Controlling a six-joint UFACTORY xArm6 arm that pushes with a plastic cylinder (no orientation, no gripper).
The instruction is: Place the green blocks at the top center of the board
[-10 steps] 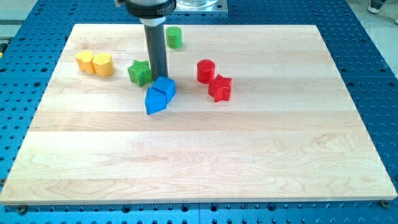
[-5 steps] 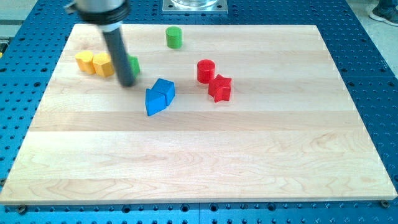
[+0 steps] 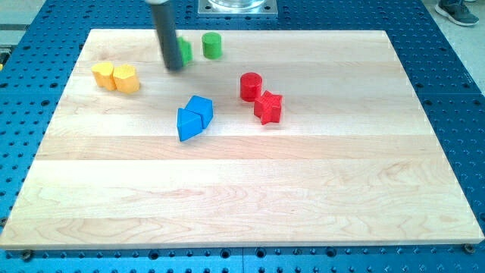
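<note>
A green cylinder (image 3: 211,46) stands near the board's top edge, a little left of centre. A second green block (image 3: 185,51) sits just to its left, mostly hidden behind my rod, so its shape cannot be made out. My tip (image 3: 174,68) rests on the board touching the lower left side of this second green block. The two green blocks stand a small gap apart.
Two yellow blocks (image 3: 116,76) sit together at the view's left. Two blue blocks (image 3: 194,116) touch each other below the green ones. A red cylinder (image 3: 251,86) and a red star-shaped block (image 3: 267,106) sit right of centre. The wooden board (image 3: 318,182) lies on a blue perforated table.
My tip swung left around the green block, then moved up and right. The green block moved with it, up and to the right, and now stands beside the green cylinder.
</note>
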